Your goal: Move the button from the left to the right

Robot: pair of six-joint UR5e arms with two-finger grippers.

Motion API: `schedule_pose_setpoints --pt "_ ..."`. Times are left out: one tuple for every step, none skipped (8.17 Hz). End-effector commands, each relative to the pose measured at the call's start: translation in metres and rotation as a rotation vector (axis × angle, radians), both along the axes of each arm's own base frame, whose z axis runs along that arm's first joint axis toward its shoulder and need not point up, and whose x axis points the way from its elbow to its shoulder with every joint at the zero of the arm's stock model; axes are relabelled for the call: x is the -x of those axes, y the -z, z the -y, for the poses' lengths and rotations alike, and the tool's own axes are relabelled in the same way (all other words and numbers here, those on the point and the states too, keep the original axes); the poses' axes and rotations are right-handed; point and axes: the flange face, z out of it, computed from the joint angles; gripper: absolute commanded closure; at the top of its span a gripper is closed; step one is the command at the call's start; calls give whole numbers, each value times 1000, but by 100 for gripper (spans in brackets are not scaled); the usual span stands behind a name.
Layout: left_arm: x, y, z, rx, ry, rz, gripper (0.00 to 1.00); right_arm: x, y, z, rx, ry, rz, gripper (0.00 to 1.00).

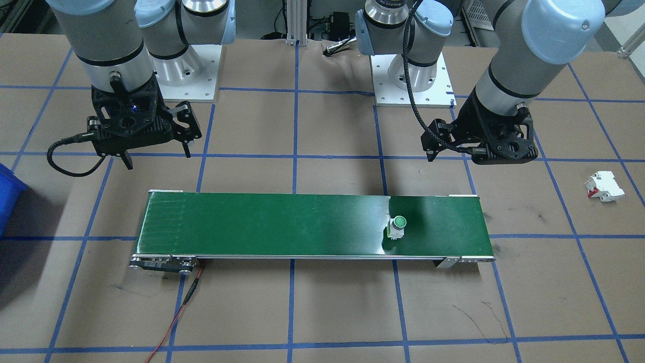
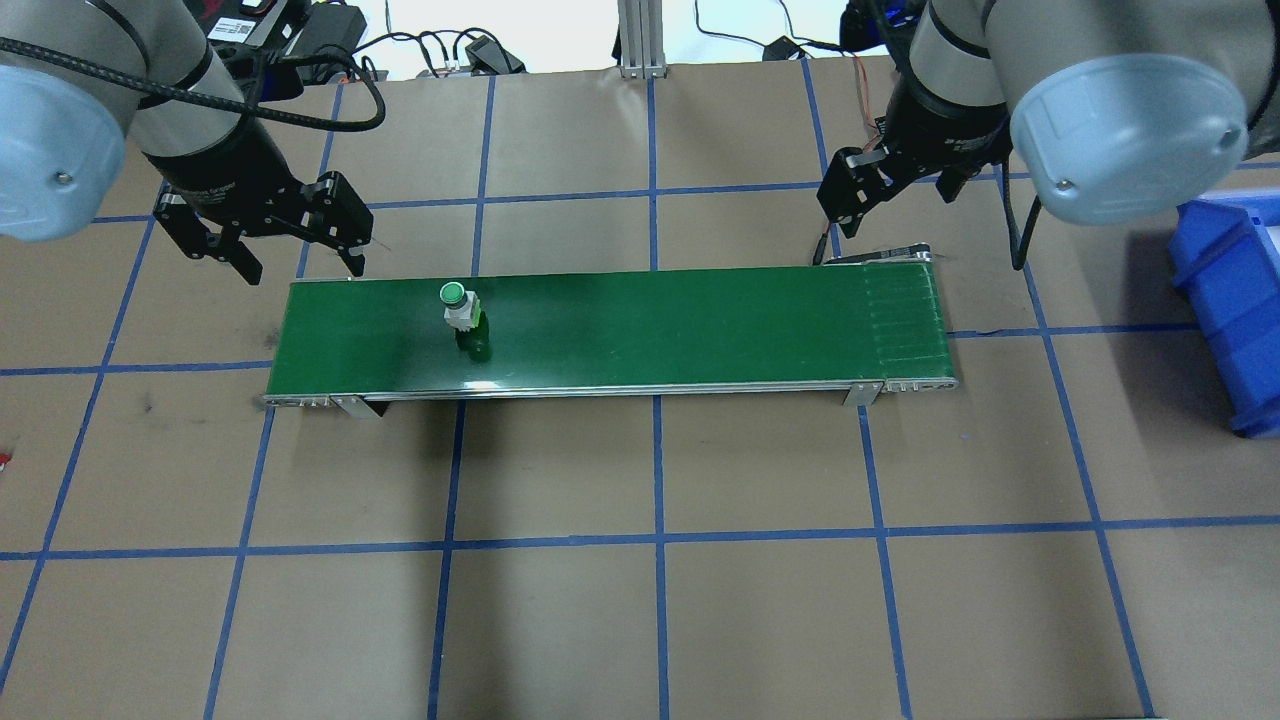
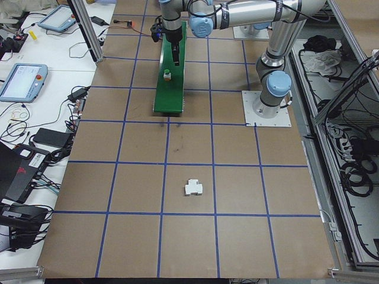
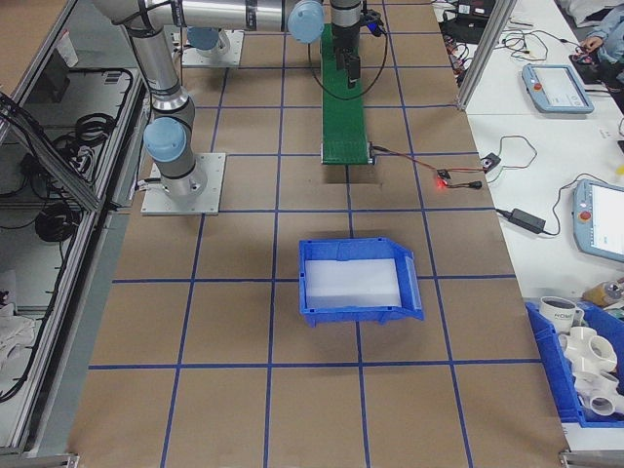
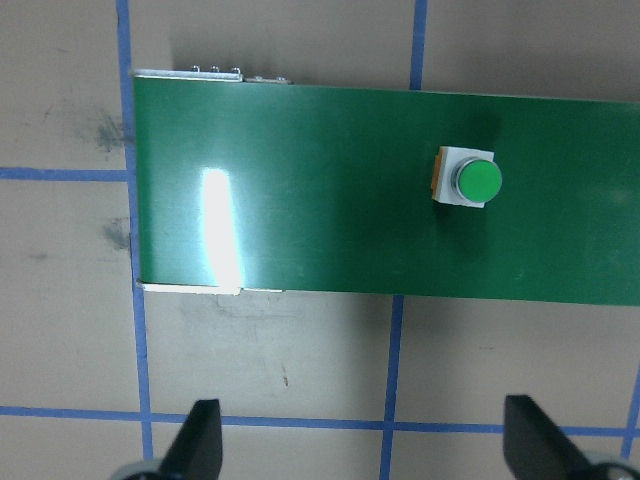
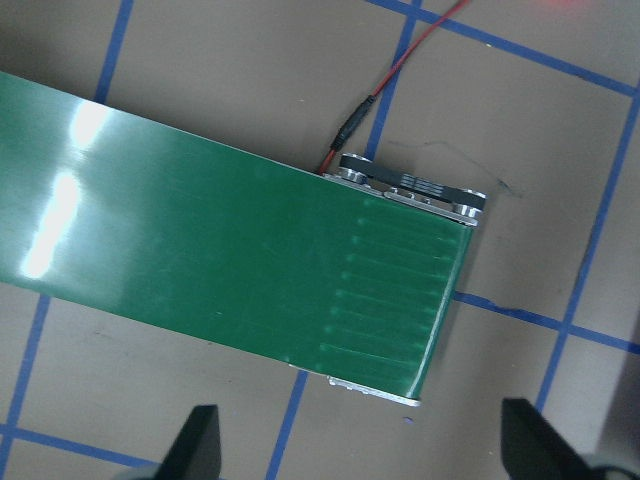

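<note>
Item, step in hand: my left gripper (image 2: 296,258) hangs with fingers spread and empty beside the belt's left end, the button (image 2: 459,307) standing upright on the green conveyor belt (image 2: 700,320) nearby; I judge carriage rightward has begun. Next move: my right gripper (image 2: 838,215), fingers likewise parted and empty, waits above the right end to pinch it. Surroundings: brown table (image 2: 640,600) with blue tape grid; blue bin (image 2: 1235,300) far right.

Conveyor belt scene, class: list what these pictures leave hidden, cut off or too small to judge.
- The button: in the exterior left view, too small for any detail.
- The breaker: cut off by the overhead view's left edge.
- The blue bin: mostly cropped by the front-facing view's left edge.
- Whether the belt is running: one still moment cannot show it.
</note>
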Motion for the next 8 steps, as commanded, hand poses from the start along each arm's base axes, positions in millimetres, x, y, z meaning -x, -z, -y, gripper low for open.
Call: schedule_pose_setpoints --pt "-1 -7 -1 19 -1 4 0 -15 12 10 -9 32 122 0" --pt "0 -10 -3 24 0 -5 0 -20 21 27 53 53 131 0" --pt "0 -8 -1 23 0 -5 0 -34 31 33 59 60 133 0" --pt "0 -9 -2 24 0 1 0 -52 40 31 45 89 143 0" --pt "-1 -11 -3 26 5 3 0 -64 59 37 13 120 146 0" --pt "-1 -11 -3 26 6 4 0 -71 75 45 -2 144 172 0" --pt "-1 -10 -3 25 5 3 0 -74 80 46 -18 200 195 0" --pt "-1 -12 -4 29 7 6 0 -81 94 49 -43 248 203 0"
